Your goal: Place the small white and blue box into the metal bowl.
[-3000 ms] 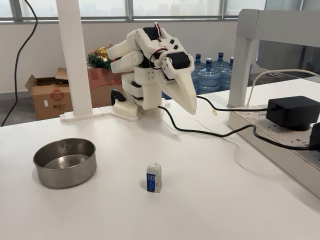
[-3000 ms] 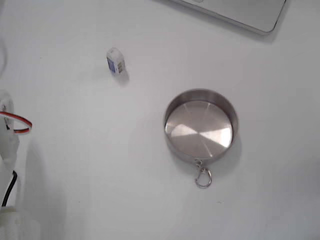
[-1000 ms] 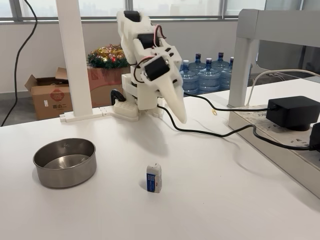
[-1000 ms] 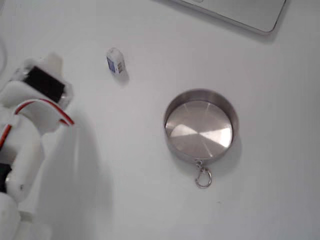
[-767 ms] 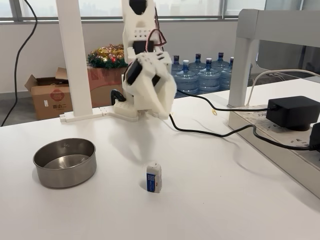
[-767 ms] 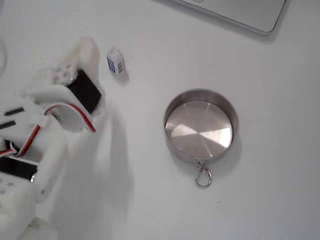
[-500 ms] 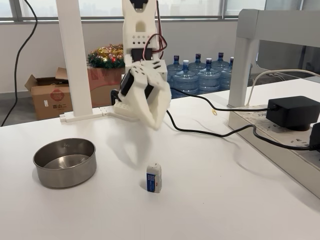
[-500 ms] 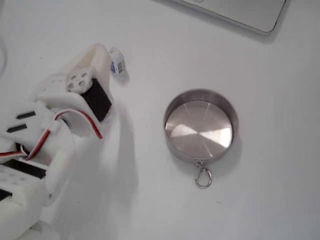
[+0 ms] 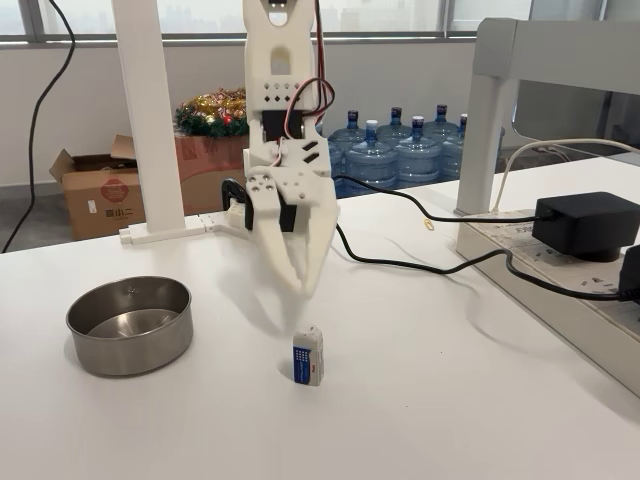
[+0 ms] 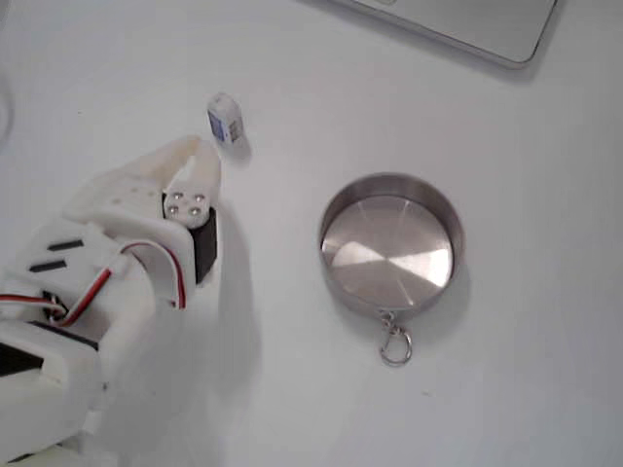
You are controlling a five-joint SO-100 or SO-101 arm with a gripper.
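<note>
The small white and blue box stands on end on the white table, right of the metal bowl. My white gripper slants forward and down, hanging a little above and just behind the box, touching nothing. Its fingers look closed, with nothing between them. In the fixed view from above, the box lies just beyond the gripper, and the empty bowl sits well to the right.
A black cable runs across the table to a power adapter on a strip at the right. A white post stands behind the bowl. A metal clip ring hangs off the bowl. A laptop edge sits at the top.
The arm has unfolded from its rest pose and swung forward and down. The gripper now slants forward and down just short of the box. Box and bowl have not moved.
</note>
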